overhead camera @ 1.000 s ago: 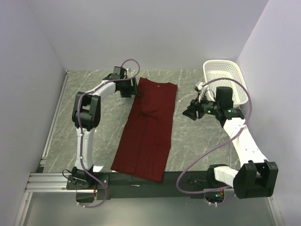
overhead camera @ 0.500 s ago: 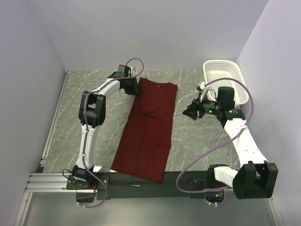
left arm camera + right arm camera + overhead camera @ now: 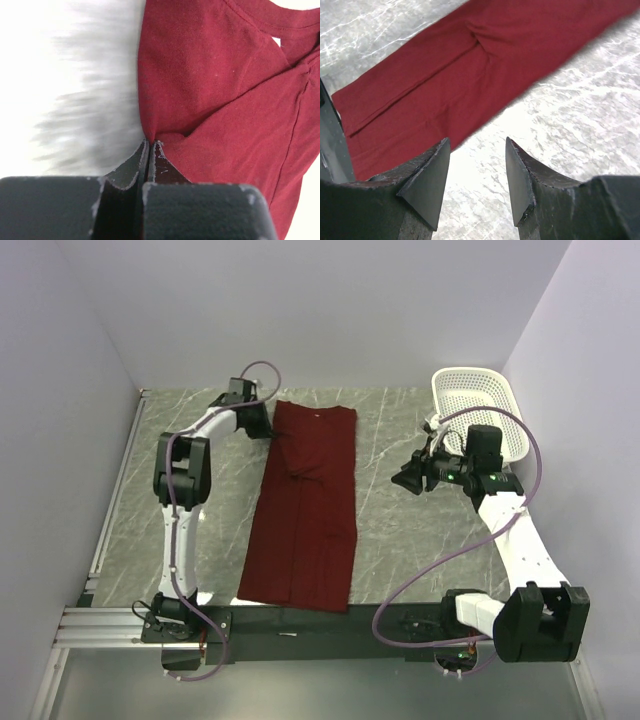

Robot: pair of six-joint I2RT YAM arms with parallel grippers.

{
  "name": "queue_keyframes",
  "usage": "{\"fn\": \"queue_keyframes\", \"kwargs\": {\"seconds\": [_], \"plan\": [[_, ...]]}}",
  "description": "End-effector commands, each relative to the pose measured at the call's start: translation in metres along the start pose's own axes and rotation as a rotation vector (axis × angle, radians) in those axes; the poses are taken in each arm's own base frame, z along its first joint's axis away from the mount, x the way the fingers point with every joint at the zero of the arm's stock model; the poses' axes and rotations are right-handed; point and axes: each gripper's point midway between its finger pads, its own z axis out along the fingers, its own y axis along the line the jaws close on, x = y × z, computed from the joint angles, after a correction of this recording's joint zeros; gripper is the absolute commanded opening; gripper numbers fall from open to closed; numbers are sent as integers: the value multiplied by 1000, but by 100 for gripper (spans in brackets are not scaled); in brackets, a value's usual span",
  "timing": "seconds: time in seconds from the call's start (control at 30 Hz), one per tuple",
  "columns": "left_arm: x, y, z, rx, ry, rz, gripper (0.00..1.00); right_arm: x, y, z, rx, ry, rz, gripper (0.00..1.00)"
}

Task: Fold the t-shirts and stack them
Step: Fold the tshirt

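Your shirt (image 3: 305, 510) lies on the table (image 3: 410, 550) as a long, narrow strip folded lengthwise, a little left of the middle. Its hem sits at the near edge, and from there the strip runs away from you, leaning slightly to the right, until its collar end lies close to the far edge. A crease crosses the cloth about a third of the way down from the collar. Farther back on the right side, your right gripper (image 3: 476, 150) hangs over bare table beside the shirt, clear of it, with its tips turned toward the cloth. Its jaws stand partly apart and there is nothing between them. Beyond that, at the shirt's far left corner, your left gripper (image 3: 150, 145) has its jaws pressed tight together on the left edge of the fabric. The wrist view shows the cloth gathered into a pinch at the tips, with folds fanning out from it. The basket (image 3: 445, 390) stands in the far right corner, well apart from the shirt.
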Motion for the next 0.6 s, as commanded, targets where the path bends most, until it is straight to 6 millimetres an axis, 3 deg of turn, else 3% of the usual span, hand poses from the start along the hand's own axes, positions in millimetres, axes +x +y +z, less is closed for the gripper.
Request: {"fn": "queue_keyframes", "kwargs": {"seconds": [0.0, 0.03, 0.1, 0.13, 0.23, 0.33, 0.37, 0.47, 0.53, 0.57], "plan": [[-35, 38, -33, -83, -113, -75, 1, -9, 0, -4, 3, -35, -28, 55], [-30, 57, -36, -107, -107, -108, 1, -8, -1, -4, 3, -33, -26, 55], [-36, 66, -46, -113, -139, -138, 1, -8, -1, -3, 3, -32, -26, 55], [-30, 81, -49, -136, -133, -166, 1, -8, -1, -3, 3, -31, -25, 55], [-32, 94, -57, -134, -152, -198, 2, -4, -2, -2, -1, -16, -18, 55], [-41, 94, -61, -103, -170, -197, 24, 5, 3, 2, -38, 18, -25, 55], [-46, 93, -63, -100, -184, -192, 38, 8, 2, 2, -45, 29, -52, 55], [-75, 81, -83, -73, -270, -145, 57, 22, 17, 14, -103, 93, -105, 55], [-99, 71, -109, -63, -343, -94, 60, 31, 21, 20, -108, 141, -143, 55], [-109, 75, -123, -74, -374, -86, 62, 35, 34, 29, -154, 163, -203, 55]]}}
